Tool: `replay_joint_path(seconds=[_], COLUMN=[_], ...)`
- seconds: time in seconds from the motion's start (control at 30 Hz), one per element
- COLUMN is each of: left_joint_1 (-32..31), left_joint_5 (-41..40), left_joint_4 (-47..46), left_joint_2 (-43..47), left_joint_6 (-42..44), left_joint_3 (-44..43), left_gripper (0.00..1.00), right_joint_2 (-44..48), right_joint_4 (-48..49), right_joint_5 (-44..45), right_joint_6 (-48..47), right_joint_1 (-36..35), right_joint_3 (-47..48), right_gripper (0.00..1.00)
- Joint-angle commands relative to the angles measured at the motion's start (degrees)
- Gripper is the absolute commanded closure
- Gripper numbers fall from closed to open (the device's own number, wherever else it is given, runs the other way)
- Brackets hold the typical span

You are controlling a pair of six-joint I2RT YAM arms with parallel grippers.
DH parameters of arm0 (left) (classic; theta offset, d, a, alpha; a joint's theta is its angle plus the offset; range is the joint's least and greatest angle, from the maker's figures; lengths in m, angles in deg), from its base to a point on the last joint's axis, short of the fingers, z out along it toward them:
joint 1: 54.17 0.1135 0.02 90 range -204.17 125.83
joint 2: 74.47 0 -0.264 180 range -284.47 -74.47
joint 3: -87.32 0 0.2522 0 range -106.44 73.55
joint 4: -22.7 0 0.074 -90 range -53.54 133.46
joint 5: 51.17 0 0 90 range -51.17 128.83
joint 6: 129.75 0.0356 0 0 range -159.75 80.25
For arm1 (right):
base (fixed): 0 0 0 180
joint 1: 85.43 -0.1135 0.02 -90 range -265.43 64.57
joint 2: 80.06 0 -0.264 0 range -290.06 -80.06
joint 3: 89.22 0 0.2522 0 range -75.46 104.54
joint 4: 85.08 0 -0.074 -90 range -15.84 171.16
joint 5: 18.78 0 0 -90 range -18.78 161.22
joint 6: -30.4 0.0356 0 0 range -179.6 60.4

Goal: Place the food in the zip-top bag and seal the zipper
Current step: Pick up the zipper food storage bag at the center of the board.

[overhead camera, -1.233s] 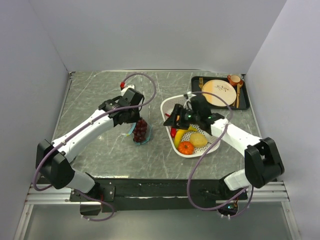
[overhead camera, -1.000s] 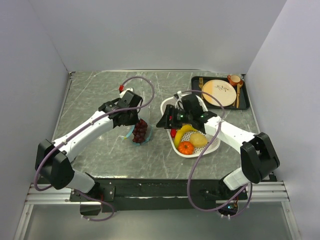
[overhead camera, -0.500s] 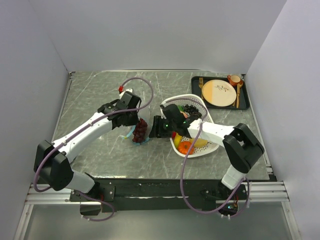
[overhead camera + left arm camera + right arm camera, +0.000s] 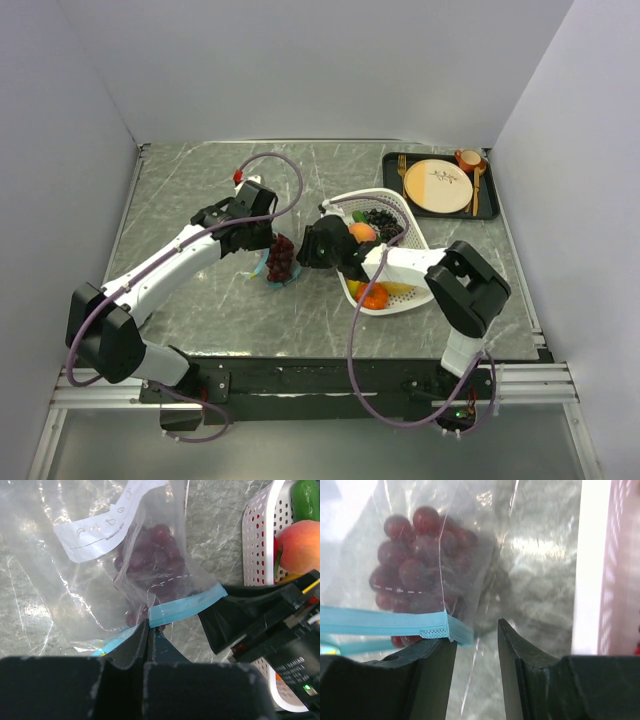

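Observation:
The zip-top bag stands left of the basket with dark purple grapes inside and a white label on its side. My left gripper is shut on the teal-blue zipper at the bag's mouth and also shows in the top view. My right gripper is open at the bag's mouth, and the zipper's end corner touches its left fingertip. In the top view the right gripper is just right of the bag. A peach, an orange tomato and a banana lie in the basket.
The white perforated basket sits right of the bag, close behind my right gripper; its wall shows in the right wrist view. A black tray with a beige plate, cup and cutlery is at the back right.
My right arm has swung left from over the basket to the bag's mouth, with its jaws open. My left gripper has kept its hold on the bag, shifting slightly.

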Motion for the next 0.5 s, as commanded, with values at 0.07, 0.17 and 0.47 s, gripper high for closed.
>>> replay_joint_path(seconds=[0.07, 0.17, 0.47], left_joint_1=[0.4, 0.5, 0.6], left_joint_5=[0.8, 0.8, 1.0], left_joint_4=[-2.1, -2.1, -1.5], left_joint_2=[0.7, 0.6, 0.0], left_joint_6=[0.8, 0.9, 1.1], left_joint_3=[-0.2, -0.3, -1.2], left_gripper=[0.99, 0.99, 0.99], right_joint_2=[-3.4, -4.8, 1.6], right_joint_4=[10.1, 10.1, 9.8], right_joint_5=[2.6, 2.8, 2.0], right_joint_6=[1.0, 1.1, -1.1], right_joint_1=[-0.7, -0.7, -0.7], right_joint_3=[-0.2, 0.4, -1.2], right_gripper=[0.59, 0.67, 1.00])
